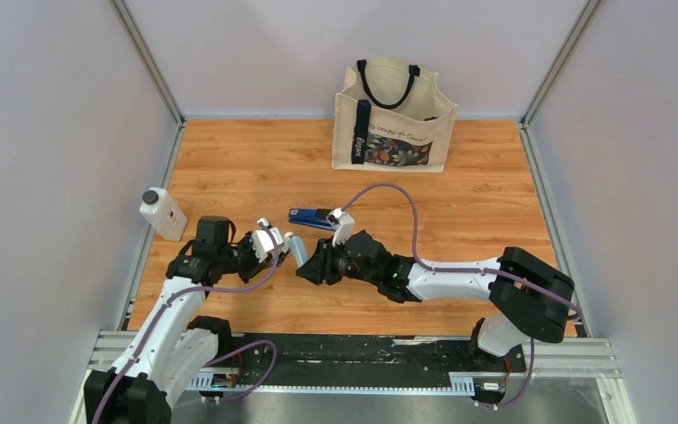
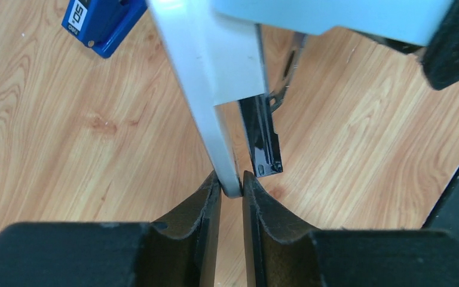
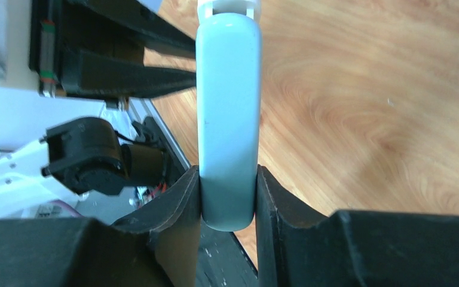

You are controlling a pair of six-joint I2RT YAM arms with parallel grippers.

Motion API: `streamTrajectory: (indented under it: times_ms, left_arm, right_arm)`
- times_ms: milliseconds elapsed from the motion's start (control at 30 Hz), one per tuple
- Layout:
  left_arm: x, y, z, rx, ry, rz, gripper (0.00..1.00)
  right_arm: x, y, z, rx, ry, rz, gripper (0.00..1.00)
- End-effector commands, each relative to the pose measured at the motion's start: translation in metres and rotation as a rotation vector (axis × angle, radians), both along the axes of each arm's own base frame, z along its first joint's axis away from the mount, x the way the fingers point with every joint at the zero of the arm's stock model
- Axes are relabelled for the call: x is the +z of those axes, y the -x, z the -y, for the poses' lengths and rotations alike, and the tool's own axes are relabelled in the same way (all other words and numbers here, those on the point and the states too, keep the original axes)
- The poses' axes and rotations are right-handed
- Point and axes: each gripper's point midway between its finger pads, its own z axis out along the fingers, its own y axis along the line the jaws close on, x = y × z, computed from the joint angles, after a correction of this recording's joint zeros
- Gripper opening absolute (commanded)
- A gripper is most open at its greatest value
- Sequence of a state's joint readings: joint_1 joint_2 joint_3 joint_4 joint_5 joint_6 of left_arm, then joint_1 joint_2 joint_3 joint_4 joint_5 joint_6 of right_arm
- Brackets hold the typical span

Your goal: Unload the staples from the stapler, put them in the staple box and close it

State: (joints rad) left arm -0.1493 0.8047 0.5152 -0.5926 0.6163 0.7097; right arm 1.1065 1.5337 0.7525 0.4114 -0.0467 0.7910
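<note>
The small blue stapler [image 1: 312,217] lies flat on the wooden table, just beyond both grippers; its end shows in the left wrist view [image 2: 98,23]. No staples strip is visible. Both grippers hold a pale grey-white oblong tool [image 1: 297,248] above the table between the arms. My left gripper [image 2: 232,185] is shut on the tool's thin pale arm [image 2: 215,89], with a black metal rail [image 2: 265,137] hanging open beside it. My right gripper [image 3: 228,197] is shut on the tool's thicker pale body [image 3: 227,107].
A canvas tote bag [image 1: 395,119] stands at the back. A white black-capped bottle [image 1: 162,213] stands by the left wall. Grey walls close in the table on three sides. A metal rail [image 1: 353,358] runs along the near edge.
</note>
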Motion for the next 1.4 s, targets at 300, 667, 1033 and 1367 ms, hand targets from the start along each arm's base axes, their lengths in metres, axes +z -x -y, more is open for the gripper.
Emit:
streamTrajectory:
  times_ms: [300, 667, 1033, 1367]
  left_arm:
    - [0.001, -0.03, -0.014, -0.025, -0.172, 0.204, 0.03]
    - [0.001, -0.052, -0.03, 0.036, -0.302, 0.327, 0.0]
    - [0.028, 0.016, 0.023, -0.153, -0.023, 0.04, 0.33]
    - [0.082, 0.017, 0.028, -0.011, 0.093, 0.033, 0.56]
  right_arm:
    - [-0.034, 0.023, 0.004, 0.122, 0.038, 0.022, 0.0]
    - [-0.025, 0.02, 0.005, 0.119, 0.041, 0.067, 0.0]
    - [0.002, -0.009, -0.002, 0.027, 0.101, 0.132, 0.0]
    - [0.022, -0.033, -0.002, -0.014, 0.248, 0.22, 0.0]
